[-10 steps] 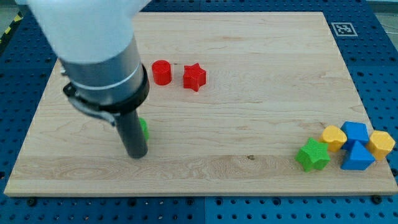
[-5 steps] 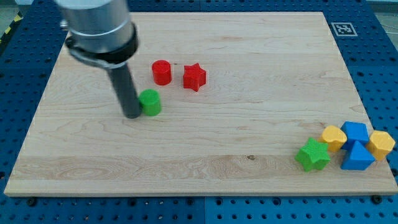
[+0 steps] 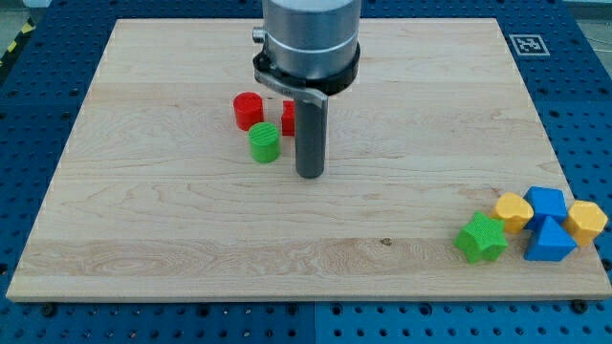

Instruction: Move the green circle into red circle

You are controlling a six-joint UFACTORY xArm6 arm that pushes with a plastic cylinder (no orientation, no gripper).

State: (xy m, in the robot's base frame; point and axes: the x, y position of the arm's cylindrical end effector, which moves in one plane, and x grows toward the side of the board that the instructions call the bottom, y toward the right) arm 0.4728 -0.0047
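Standing my tip [image 3: 308, 176] just right of the green circle [image 3: 265, 143], we see the gripper. That block sits left of the board's centre, seemingly touching the red circle [image 3: 248, 111]. Pushing leftward risks sliding it past instead.

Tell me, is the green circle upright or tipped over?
Upright: the green circle shows its flat round top, just below the red circle. My tip stands to its right, apart.

One camera only — raised, looking down at a slant across the wooden board [image 3: 402, 124]. Whole board fits in frame — moderate range.
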